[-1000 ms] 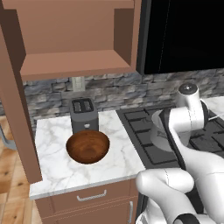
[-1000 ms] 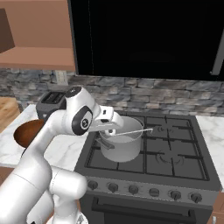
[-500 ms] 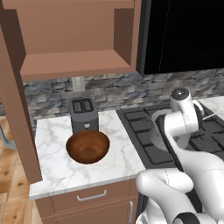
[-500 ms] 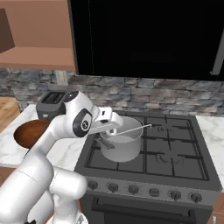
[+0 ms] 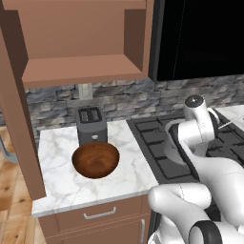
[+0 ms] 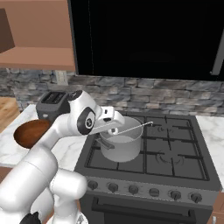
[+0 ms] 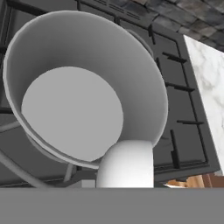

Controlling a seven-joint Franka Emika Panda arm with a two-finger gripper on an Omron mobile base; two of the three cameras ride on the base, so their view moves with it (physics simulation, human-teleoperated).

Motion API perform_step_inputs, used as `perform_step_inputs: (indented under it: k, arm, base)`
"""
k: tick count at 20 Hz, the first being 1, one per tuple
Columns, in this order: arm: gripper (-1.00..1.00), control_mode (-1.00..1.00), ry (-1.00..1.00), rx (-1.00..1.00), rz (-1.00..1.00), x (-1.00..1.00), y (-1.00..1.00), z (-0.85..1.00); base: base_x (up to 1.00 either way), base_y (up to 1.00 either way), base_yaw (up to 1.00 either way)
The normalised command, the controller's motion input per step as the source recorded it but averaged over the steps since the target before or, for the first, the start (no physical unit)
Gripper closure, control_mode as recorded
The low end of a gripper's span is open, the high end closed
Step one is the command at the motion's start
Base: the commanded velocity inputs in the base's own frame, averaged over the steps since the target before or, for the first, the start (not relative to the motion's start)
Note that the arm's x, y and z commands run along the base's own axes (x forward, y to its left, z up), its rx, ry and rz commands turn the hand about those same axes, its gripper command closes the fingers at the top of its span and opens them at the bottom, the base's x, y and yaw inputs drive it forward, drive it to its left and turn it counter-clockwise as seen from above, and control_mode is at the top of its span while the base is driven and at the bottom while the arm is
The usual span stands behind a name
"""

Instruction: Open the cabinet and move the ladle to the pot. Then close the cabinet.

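The cabinet [image 5: 81,71] on the wall stands open, its brown door [image 5: 16,109] swung out to the left, and its shelf is bare. The silver-grey pot [image 6: 120,146] sits on the stove's left front burner. My gripper [image 6: 114,129] hangs just over the pot's left rim, shut on the ladle [image 6: 135,127]. The ladle's thin silver handle slants up to the right across the pot. In the hand view I look down into the pot [image 7: 109,57], with the ladle's pale rounded end [image 7: 127,164] at the bottom. My fingertips are hidden there.
A dark wooden bowl [image 5: 95,159] and a grey toaster [image 5: 90,123] stand on the marble counter left of the black stove [image 6: 175,153]. A black appliance [image 6: 144,39] hangs above the stove. Low drawers [image 5: 100,214] run under the counter.
My arm has swung a little left and lower over the pot, carrying the ladle with it. The cabinet door, bowl and pot have stayed put.
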Motion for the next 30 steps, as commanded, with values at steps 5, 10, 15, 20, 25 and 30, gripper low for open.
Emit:
perform_step_inputs:
  k: [5,10,15,20,25,30]
  arm:
    - [1.00,-1.00,0.05,0.00,0.04,0.01,-0.02,-0.07]
    - [1.00,-1.00,0.04,0.00,0.04,0.03,-0.01,-0.07]
    - [1.00,-1.00,0.01,0.00,0.03,0.01,-0.04,-0.06]
    - [1.00,-1.00,0.01,0.00,0.03,0.00,-0.06,-0.03]
    - [1.00,-1.00,0.02,0.00,0.03,0.00,-0.03,-0.02]
    - [1.00,-1.00,0.02,0.00,0.04,0.00,0.00,-0.01]
  base:
    - [0.00,0.00,0.00]
    - [0.00,0.00,0.00]
    - [0.00,0.00,0.00]
    - [0.00,0.00,0.00]
    - [0.00,0.00,0.00]
    - [0.00,0.00,0.00]
